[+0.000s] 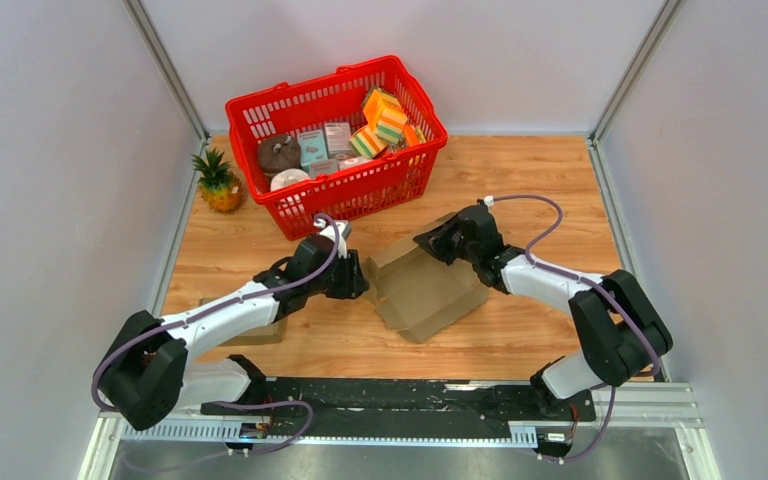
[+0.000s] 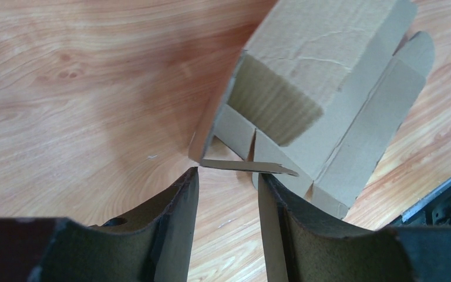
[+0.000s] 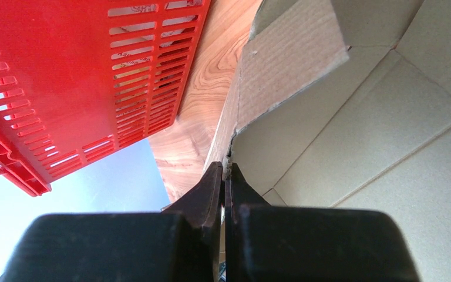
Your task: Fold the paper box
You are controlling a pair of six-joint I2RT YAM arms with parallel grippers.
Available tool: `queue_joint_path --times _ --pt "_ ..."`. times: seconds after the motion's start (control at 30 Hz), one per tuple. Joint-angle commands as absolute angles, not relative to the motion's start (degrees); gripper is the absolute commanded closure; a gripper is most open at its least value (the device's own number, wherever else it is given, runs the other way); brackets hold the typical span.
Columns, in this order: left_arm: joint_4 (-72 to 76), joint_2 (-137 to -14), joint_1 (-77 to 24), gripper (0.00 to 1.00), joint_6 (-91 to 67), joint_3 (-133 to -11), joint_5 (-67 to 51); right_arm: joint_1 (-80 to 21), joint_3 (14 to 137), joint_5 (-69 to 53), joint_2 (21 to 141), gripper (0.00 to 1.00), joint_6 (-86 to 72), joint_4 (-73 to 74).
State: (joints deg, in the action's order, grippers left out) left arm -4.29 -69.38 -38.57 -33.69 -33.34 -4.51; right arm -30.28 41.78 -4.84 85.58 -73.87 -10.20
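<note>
Paper box wall between right jaws

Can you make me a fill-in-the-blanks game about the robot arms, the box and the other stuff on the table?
1. The right gripper is ___ on an edge of the cardboard box.
2. The left gripper has its jaws ___, just short of a small flap.
3. The basket behind the box is coloured ___.
4. The little fruit beside the basket is a ___.

Missing words: shut; open; red; pineapple.
</note>
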Motion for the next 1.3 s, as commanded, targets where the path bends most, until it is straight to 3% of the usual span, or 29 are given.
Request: queue_joint_path --times 0.0,0.37,0.53,0.7,0.8,0.9,1.27 --pt "1.4 -70.4 -40.07 0.49 -31.64 -33.84 -5.62 -30.15 40.0 -3.52 86.4 0.99 -71.02 -11.86" --pt "1.24 -68.48 -42.01 0.5 -31.46 -32.35 -5.45 -30.06 37.53 -5.01 86.05 0.98 -60.83 -17.84" --pt "-12.98 -61.98 -41.92 0.49 -32.08 -32.79 6.49 -29.71 37.88 -6.06 85.78 0.96 -60.21 -17.49" --pt "-11.52 -58.09 -40.96 0.36 -28.75 -31.29 5.12 -28.65 38.76 -8.61 86.92 0.95 -60.12 -19.15" --pt "-10.37 -62.74 -40.35 0.34 -23.39 -33.38 0.29 -28.13 39.29 -11.51 88.41 0.95 -60.21 -21.0" --pt "-11.25 -68.02 -39.9 0.36 -19.26 -37.69 -6.39 -27.86 39.46 -13.36 89.55 0.95 -60.55 -22.67" --pt "-1.07 -76.9 -40.16 0.49 -15.82 -42.27 -12.74 -27.51 37.27 -15.21 92.2 0.96 -60.47 -26.63"
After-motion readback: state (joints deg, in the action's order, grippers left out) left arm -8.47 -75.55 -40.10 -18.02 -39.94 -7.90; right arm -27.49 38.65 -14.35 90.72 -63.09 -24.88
